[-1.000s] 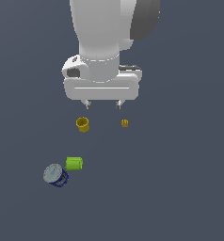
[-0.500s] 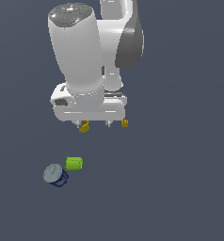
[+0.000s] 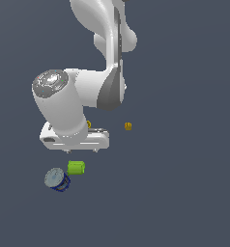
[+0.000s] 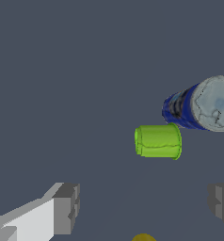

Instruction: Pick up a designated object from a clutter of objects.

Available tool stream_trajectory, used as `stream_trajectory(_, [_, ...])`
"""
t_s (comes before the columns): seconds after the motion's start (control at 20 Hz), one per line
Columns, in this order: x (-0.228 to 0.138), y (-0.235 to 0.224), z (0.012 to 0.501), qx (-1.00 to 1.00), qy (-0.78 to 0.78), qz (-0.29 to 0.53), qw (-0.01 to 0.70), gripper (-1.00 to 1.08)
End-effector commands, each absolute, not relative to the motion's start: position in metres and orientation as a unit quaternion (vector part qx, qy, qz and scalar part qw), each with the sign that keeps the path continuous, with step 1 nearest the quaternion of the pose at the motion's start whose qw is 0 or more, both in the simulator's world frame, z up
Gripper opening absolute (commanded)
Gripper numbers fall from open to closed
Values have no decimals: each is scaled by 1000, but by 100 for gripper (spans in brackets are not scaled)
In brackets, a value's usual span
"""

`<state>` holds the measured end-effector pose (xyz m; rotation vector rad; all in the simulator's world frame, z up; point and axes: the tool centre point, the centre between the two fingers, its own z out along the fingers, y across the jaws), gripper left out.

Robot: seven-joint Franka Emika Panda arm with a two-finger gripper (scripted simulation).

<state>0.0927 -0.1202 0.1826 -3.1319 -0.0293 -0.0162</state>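
Lime-green block [image 4: 158,141] | matte, rounded, lying sideways | fingers [image 4: 66,208] spread apart, empty

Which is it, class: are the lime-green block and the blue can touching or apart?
Touching: the wrist view shows no strip of bare floor between the lime-green block and the blue can.

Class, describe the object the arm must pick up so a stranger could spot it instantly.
Find the white gripper. Just beyond it lies the lime-green block, beside the blue can. Only it is plain matte green; the can has a grey top.
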Motion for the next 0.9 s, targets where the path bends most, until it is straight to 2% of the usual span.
stream_trajectory(0.0, [98, -134, 159, -1000, -12, -4, 4, 100])
stream_trajectory(0.45, [104, -168, 103, -1000, -18, -1, 1, 100])
stream_trajectory(0.85, [104, -175, 90, -1000, -18, 1, 0, 100])
